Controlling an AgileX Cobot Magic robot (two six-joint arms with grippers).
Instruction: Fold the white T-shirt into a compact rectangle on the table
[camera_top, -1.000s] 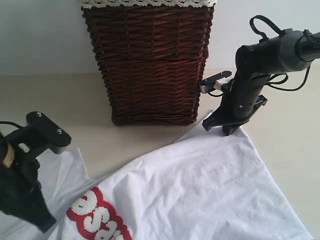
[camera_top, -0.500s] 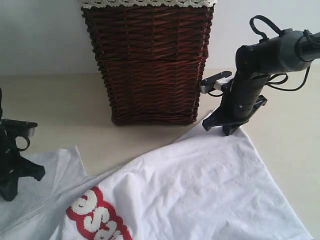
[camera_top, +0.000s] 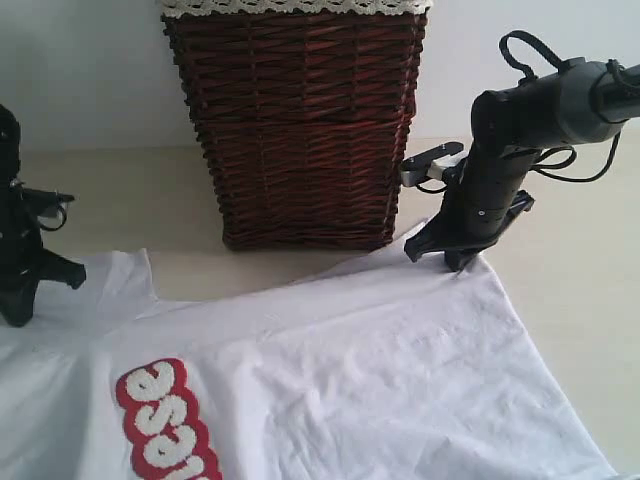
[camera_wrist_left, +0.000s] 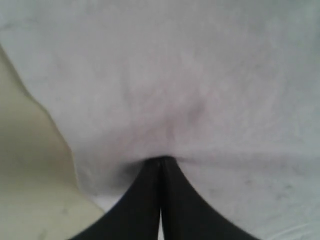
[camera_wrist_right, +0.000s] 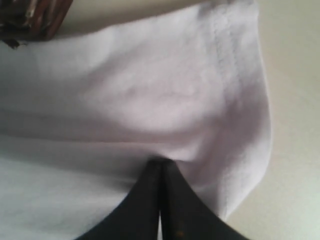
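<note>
On table (camera_top: 150, 200), white T-shirt (camera_top: 400, 370), basket (camera_top: 300, 130) behind

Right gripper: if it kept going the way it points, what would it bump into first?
The right gripper points down into the white T-shirt, whose cloth its shut tips pinch, so the shirt comes first. The table probably lies right beneath.

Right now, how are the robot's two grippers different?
The left gripper stands far from the wicker basket; the right gripper is close beside it. The left gripper pinches plain cloth of the white T-shirt; the right gripper pinches by its stitched hem corner. Both are shut on the shirt.
</note>
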